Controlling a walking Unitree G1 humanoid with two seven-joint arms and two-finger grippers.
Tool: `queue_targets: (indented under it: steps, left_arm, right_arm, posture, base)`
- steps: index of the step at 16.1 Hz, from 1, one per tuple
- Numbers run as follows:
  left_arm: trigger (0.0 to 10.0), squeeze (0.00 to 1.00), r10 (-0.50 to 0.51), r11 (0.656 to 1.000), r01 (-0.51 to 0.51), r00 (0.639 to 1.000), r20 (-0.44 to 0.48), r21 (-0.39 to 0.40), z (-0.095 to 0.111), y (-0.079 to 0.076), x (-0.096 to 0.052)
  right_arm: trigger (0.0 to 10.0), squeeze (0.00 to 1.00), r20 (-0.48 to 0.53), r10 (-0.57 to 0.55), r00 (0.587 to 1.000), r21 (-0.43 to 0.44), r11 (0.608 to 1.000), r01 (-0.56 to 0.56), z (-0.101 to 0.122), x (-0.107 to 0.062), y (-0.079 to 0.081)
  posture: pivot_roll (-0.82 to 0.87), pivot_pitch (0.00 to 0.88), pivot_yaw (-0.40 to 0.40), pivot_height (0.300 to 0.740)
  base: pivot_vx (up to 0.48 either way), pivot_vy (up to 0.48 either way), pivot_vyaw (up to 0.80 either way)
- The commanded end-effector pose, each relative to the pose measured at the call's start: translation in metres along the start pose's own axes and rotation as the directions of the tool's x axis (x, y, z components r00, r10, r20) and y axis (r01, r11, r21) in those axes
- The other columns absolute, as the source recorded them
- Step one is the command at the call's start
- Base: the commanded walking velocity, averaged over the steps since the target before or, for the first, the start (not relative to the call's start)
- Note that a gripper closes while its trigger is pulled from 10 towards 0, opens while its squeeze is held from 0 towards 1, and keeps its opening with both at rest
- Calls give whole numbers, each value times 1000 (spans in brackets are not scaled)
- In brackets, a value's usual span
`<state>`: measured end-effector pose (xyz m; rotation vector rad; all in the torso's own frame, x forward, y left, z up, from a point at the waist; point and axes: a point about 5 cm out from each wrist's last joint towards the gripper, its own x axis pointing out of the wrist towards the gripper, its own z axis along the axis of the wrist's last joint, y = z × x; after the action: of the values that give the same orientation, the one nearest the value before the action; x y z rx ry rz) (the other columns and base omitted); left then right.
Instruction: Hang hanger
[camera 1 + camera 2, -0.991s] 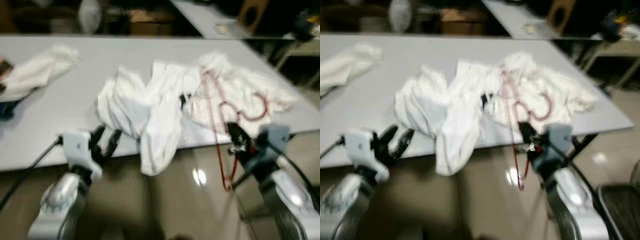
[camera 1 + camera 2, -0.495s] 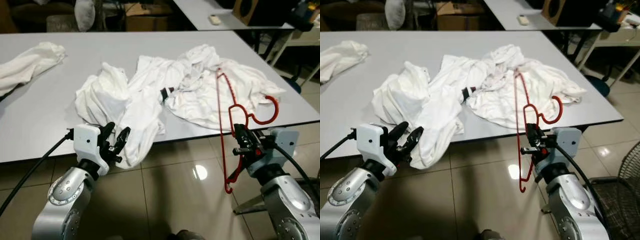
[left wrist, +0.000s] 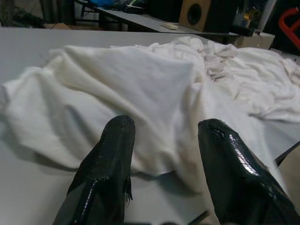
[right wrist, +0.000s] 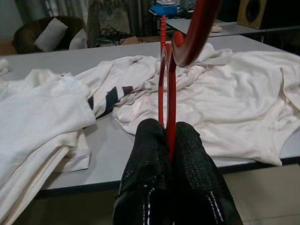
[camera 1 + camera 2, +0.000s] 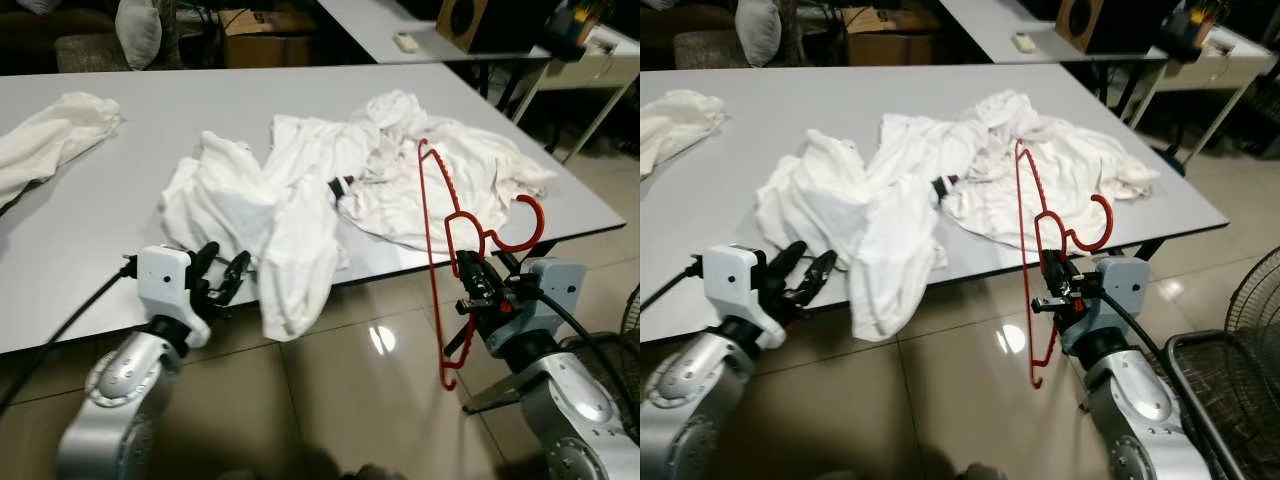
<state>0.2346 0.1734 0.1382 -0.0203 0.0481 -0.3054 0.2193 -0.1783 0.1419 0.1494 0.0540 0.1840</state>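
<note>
I've got the red hanger [image 5: 440,250] pinched tight between the fingers of my right gripper [image 5: 472,290], held upright off the near edge of the grey table [image 5: 130,150], its hook curling out toward my right and its lower corner dangling over the tiled floor [image 5: 350,380]. In my right wrist view the two black pads [image 4: 150,187] are squeezed shut on the red wire, the hook rising overhead.

Compared with half a second ago, the hanger sits much the same in my grip, a touch lower against the table edge; mostly the whole scene has slid, so my head has turned, not the things. A second back everything was a blur, and now it's sharp. I read that as the pickup being done and me steadying before carrying it off. No rail or rod to hang it on is visible yet, so finding one comes next, I'd judge.

Behind the hanger, the heap of white clothes [image 5: 330,190] sprawls on the table, one piece drooping over the edge. My left gripper [image 5: 222,281] hovers at that edge, fingers spread apart and holding nothing, the white cloth just beyond its tips.

A fan with a wire guard [image 5: 1230,390] stands on the floor to my right. Another white garment [image 5: 50,140] lies far off to my left.
</note>
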Motion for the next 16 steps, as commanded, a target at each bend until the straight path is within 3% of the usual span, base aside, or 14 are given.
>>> queue_targets:
  steps: [1,2,3,5,6,8,9,10,13,14,15,16]
  left_arm:
    - [10000,208,-57,998,57,998,-14,-3,-4,-9,3]
    - [10000,231,-101,995,101,995,-5,-26,-3,-12,3]
    - [10000,1000,-171,983,172,985,21,-59,1,-18,2]
    - [10000,1000,-319,946,319,948,14,-55,2,-33,3]
    - [10000,1000,-385,922,386,921,-62,7,-5,-39,6]
    - [10000,1000,-412,900,426,900,-143,93,-13,-43,18]
    - [10000,871,-419,893,437,895,-156,107,-13,-45,23]
    - [10000,16,-432,882,454,885,-173,123,-14,-49,31]
    - [10000,0,-444,869,478,867,-226,126,-23,-59,40]
    - [5922,0,-441,866,482,862,-249,136,-28,-62,41]
    - [5922,0,-441,865,482,862,-249,138,-29,-64,42]
    - [471,0,-424,868,468,872,-245,163,-29,-63,43]
  right_arm:
    - [10000,0,-16,-12,1000,-36,999,11,1,-4,-10]
    - [10000,0,-21,-5,1000,-58,998,4,2,-5,-13]
    - [10000,0,-26,-4,1000,-81,997,2,3,-6,-18]
    - [10000,0,-38,-31,999,-142,989,26,5,-8,-34]
    - [10000,0,-60,-61,996,-177,983,50,4,-8,-43]
    - [10000,0,-88,-96,991,-216,973,75,1,-9,-50]
    - [10000,0,-96,-107,990,-232,969,82,1,-9,-53]
    - [10000,0,-113,-141,984,-252,962,109,-1,-10,-58]
    - [10000,0,-115,-201,973,-282,946,162,-4,-12,-66]
    - [10000,0,-113,-211,971,-290,942,171,-6,-13,-67]
    - [10000,0,-113,-215,970,-295,940,174,-6,-13,-67]
    - [10000,0,-113,-222,968,-300,937,180,-7,-15,-68]
  posture:
    - [-82,65,-62,740]
    - [-85,64,-61,740]
    - [-90,60,-60,740]
    - [-100,51,-64,740]
    - [-100,51,-64,740]
    - [-116,43,-66,740]
    - [-116,43,-66,740]
    - [-116,43,-66,740]
    - [-179,17,-48,740]
    - [-179,17,-48,740]
    - [-185,15,-47,740]
    - [-188,15,-48,740]
  base:
    - [0,0,0]
    - [0,0,0]
    - [0,0,0]
    - [0,0,0]
    - [0,0,0]
    - [0,0,0]
    - [0,0,0]
    - [0,0,0]
    - [0,0,0]
    - [0,0,0]
    - [0,0,0]
    - [0,0,0]
